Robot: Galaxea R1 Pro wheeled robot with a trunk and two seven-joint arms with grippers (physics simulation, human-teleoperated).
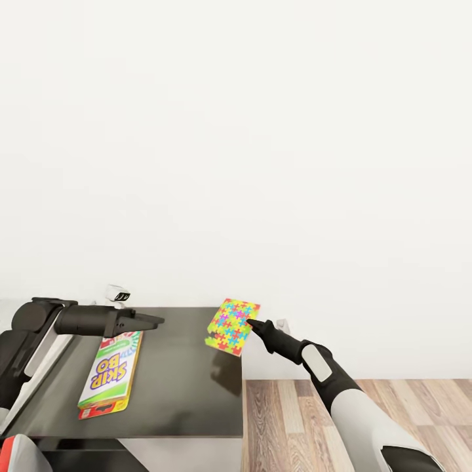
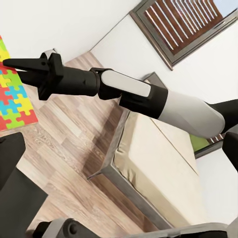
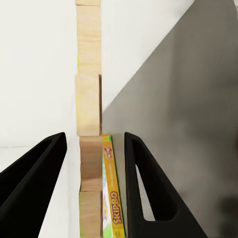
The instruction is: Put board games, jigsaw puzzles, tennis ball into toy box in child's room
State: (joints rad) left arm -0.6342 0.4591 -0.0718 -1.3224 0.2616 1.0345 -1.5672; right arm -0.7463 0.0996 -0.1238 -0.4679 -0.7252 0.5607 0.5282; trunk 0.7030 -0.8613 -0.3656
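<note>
The step in hand is the carrying of one jigsaw puzzle (image 1: 231,326) toward the toy box. The right end effector (image 1: 252,324) is holding the puzzle by its edge over the far right corner of the tabletop (image 1: 177,396). The puzzle is hanging tilted and clear of the surface, and is casting a shadow below itself. In the right wrist view the two fingers are standing either side of the puzzle's thin wooden edge (image 3: 89,104) with some gap showing. I am judging it gripped because it is riding above the tabletop, not because pad contact is plain. In the left wrist view the same end effector (image 2: 11,63) is meeting the coloured face of the puzzle (image 2: 12,101), with the bed (image 2: 158,163) lying beyond over the wooden floor.

The left end effector (image 1: 156,320) is reaching out level above the tabletop, over the far end of the Skip-Bo board game (image 1: 110,375), and is carrying nothing. Seen side-on, I cannot tell whether its fingers are apart or together. The board game is lying flat near the left edge, well apart from the puzzle.

The toy box is not in these views, so the next move is calling for the box to be found first. After that the puzzle needs to be carried over the box's opening and released from low down.
</note>
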